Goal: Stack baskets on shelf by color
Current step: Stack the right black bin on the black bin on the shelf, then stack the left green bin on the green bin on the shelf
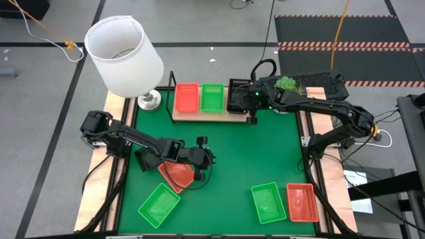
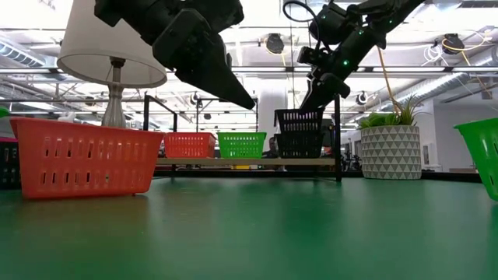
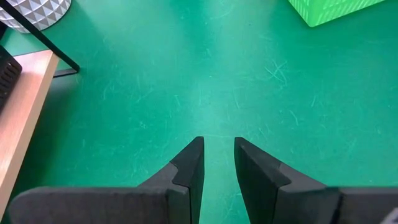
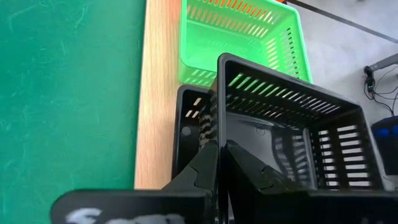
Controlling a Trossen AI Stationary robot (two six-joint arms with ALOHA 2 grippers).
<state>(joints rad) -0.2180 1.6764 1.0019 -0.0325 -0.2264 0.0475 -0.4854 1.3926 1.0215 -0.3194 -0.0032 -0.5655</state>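
The light-wood shelf (image 1: 199,117) stands at the table's far side and bears an orange-red basket (image 1: 186,97), a green basket (image 1: 212,97) and a black basket (image 4: 186,118). My right gripper (image 1: 252,101) is shut on a second black basket (image 4: 292,124), tilted just above the first. My left gripper (image 3: 219,146) hovers narrowly open and empty over bare mat, beside an orange-red basket (image 1: 178,174) lying near the table's middle. Two green baskets (image 1: 159,202) (image 1: 268,201) and another orange-red one (image 1: 302,201) rest on the mat along the near edge. My right gripper pinches the upper black basket by its short end wall (image 4: 219,134), one finger inside and one outside, coming from above and slanting from the table's right. The basket is tilted and sits above the black basket on the shelf; whether the two touch, I cannot tell.
A table lamp with a white shade (image 1: 126,53) stands at the far left corner beside the shelf. A potted plant (image 2: 391,152) sits at the far right. A dark shape (image 1: 147,159) lies under the left arm. Open mat (image 1: 252,153) stretches across the table's middle.
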